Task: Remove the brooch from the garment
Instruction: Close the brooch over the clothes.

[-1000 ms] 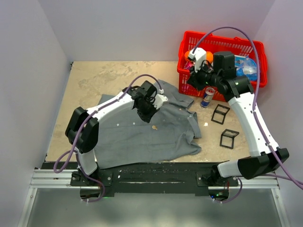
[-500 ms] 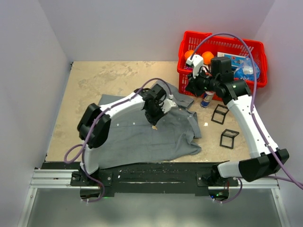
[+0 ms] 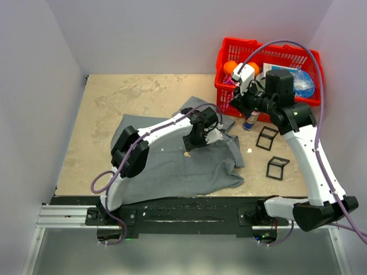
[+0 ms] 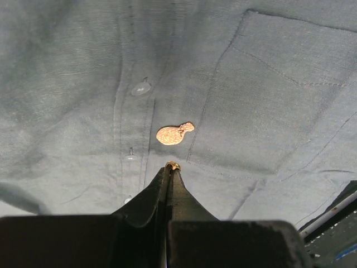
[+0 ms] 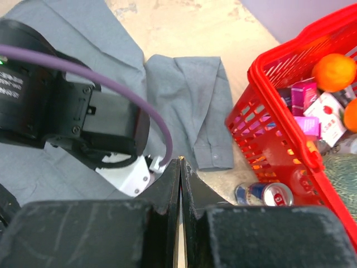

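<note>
1. The left pincer [image 4: 169, 167] was shut tight.
2. The small lumpy gold brooch [image 4: 174, 134] lay just ahead of its tip, on the thin grey cloth shirt [image 4: 268, 111].
3. Shut, it could only push the brooch or snag cloth.

Left end effector [image 4: 170, 168] and right end effector [image 5: 181, 162] both hang extended forward, pinched closed.

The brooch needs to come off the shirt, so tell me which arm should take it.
Left. Its gripper, fingers together, hangs over the shirt with its tips just short of the brooch. The right gripper, also shut, is off to the side near the red basket.
</note>
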